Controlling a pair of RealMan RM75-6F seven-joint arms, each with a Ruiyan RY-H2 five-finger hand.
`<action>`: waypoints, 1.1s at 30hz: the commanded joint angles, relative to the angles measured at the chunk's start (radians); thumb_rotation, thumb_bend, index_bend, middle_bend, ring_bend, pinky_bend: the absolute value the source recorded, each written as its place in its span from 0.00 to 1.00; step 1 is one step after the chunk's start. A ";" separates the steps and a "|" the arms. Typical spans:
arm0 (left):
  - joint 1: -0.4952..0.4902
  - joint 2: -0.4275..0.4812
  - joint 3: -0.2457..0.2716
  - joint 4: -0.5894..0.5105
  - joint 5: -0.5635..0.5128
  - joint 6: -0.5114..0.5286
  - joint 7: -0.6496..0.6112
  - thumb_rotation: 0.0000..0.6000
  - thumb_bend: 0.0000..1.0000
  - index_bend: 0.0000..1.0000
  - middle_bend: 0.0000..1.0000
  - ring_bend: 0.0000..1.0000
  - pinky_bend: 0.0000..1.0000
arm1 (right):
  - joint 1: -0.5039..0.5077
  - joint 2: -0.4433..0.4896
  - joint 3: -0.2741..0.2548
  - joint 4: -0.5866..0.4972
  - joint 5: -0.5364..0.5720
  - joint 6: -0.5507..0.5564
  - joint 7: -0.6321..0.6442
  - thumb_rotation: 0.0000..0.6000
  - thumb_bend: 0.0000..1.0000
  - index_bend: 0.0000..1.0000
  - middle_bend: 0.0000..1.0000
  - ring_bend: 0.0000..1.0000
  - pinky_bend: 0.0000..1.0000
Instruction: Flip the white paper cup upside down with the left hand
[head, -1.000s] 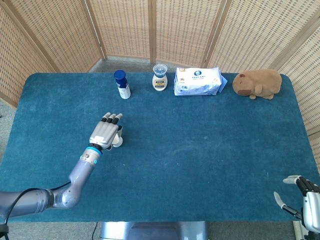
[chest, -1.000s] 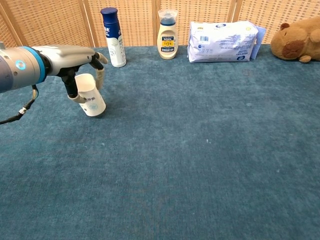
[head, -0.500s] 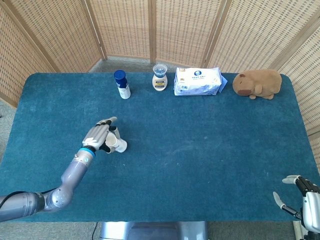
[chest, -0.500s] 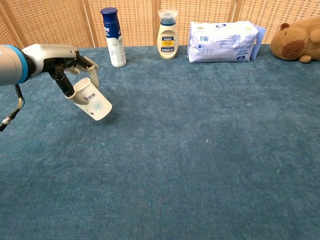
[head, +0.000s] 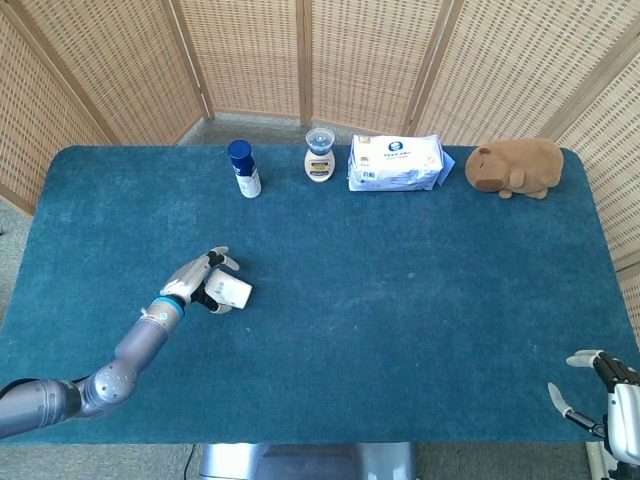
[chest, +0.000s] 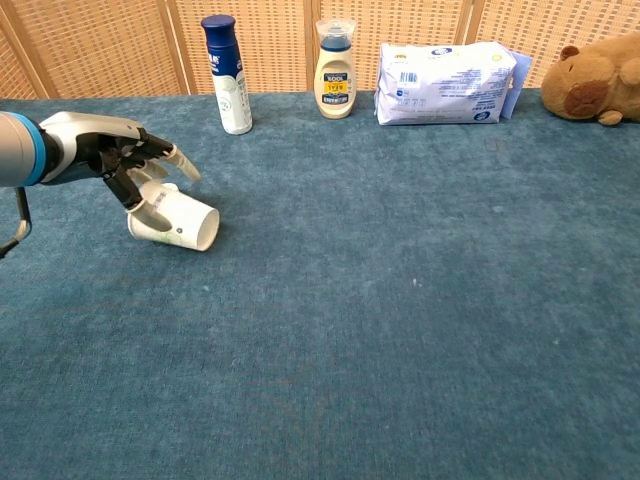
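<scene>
White paper cup (chest: 175, 220), tapered cylinder with small printed marks, lies tipped almost on its side on the napped blue cloth of the table (head: 400, 300), at about 8 o'clock from table centre. Left hand (chest: 130, 165), grey metal with dark fingers, grasps it near the rim end. Right hand (head: 610, 395) at 4 o'clock, fingers apart, holding nothing. Along 12 o'clock edge: blue-capped spray can (head: 243, 168), cream bottle (head: 319, 155), crinkly wipes pack (head: 396, 163), brown plush animal (head: 514, 167).
</scene>
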 joint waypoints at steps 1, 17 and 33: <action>-0.036 0.030 0.051 -0.013 0.018 0.009 0.069 1.00 0.17 0.23 0.04 0.00 0.05 | 0.000 -0.003 0.000 0.002 -0.005 0.004 0.002 0.70 0.32 0.42 0.37 0.36 0.36; -0.087 0.042 0.186 -0.099 0.252 0.242 0.352 1.00 0.17 0.25 0.03 0.00 0.05 | -0.002 -0.003 0.006 0.002 -0.011 0.016 0.009 0.70 0.32 0.42 0.37 0.36 0.36; -0.142 -0.109 0.211 -0.015 0.217 0.262 0.471 1.00 0.17 0.27 0.04 0.00 0.05 | -0.016 0.003 0.010 0.025 0.006 0.026 0.045 0.71 0.32 0.42 0.37 0.36 0.36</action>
